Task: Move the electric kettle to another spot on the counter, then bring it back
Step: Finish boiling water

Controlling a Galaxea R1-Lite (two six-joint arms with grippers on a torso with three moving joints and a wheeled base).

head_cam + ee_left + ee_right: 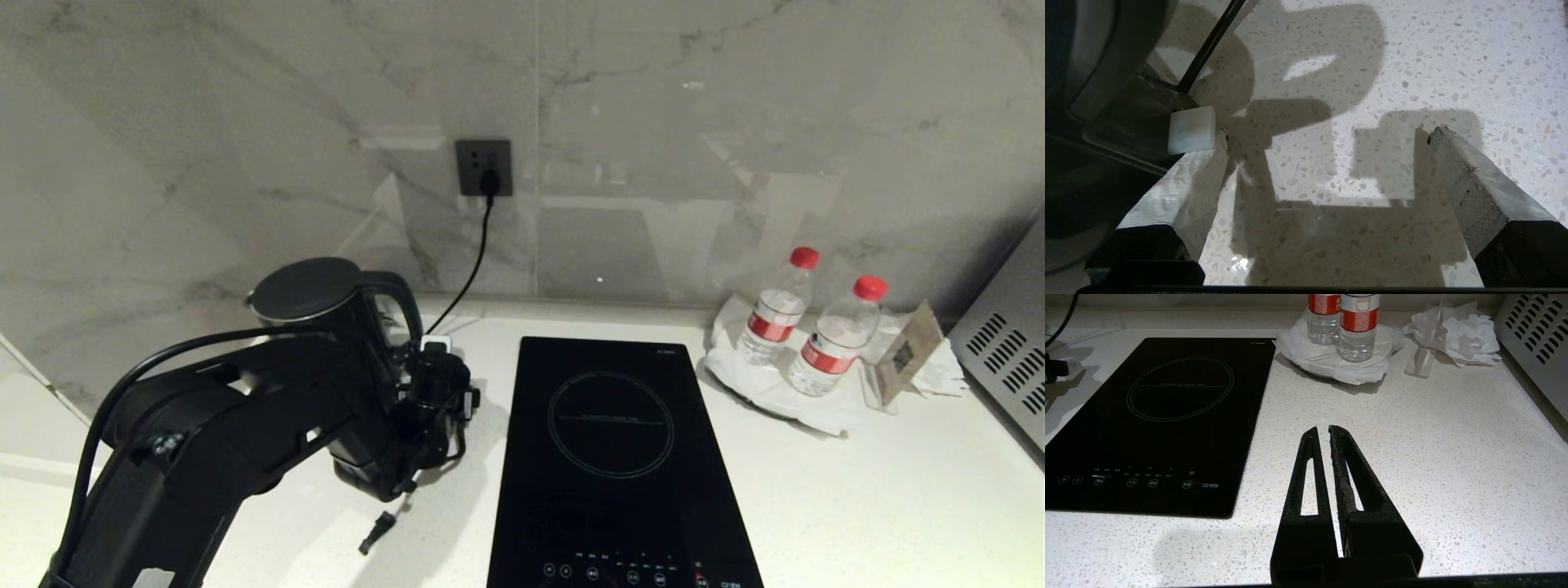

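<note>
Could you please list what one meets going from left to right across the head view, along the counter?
Left arm → electric kettle → black cooktop → two water bottles → small card stand → grey vented appliance, all on or beside the white counter.

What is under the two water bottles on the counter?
The two water bottles stand on a round white plate, which lies on crumpled white paper. The counter beneath is covered there.
</note>
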